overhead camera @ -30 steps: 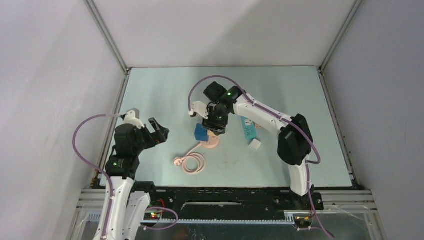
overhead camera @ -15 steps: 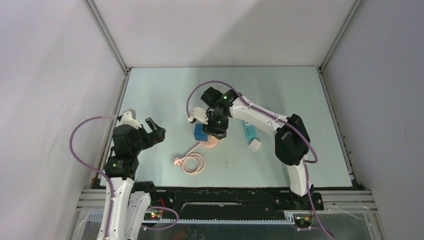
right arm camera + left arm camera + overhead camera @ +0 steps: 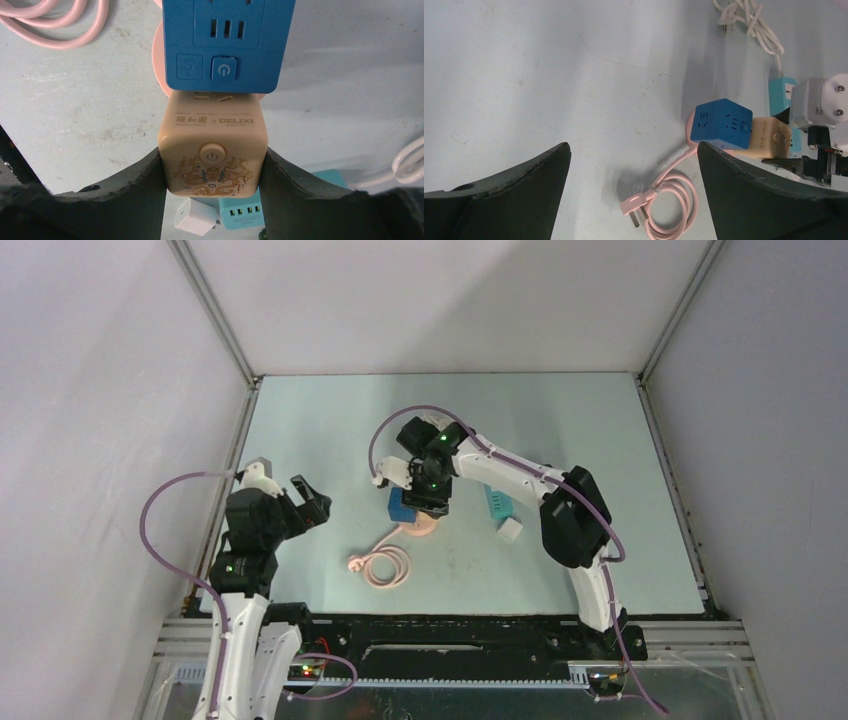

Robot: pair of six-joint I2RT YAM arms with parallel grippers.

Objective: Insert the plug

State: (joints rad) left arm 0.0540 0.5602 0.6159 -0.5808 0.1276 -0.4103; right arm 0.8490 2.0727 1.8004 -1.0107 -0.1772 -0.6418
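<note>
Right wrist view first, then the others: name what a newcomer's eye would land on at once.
The beige Delixi cube with the gold dragon print, clamped in the right gripper, sits right up against the blue socket cube near the middle of the table. Just nearer the arms lies a coiled pink cord with its plug lying free. The left gripper hangs open at the left, holding nothing.

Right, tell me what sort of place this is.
Most likely a robotics lab test cell: blank grey walls on aluminium frame rails box in a pale green tabletop, and the right pincer holds a beige plastic socket cube against a blue plastic socket cube, beside a coiled pink cable.
</note>
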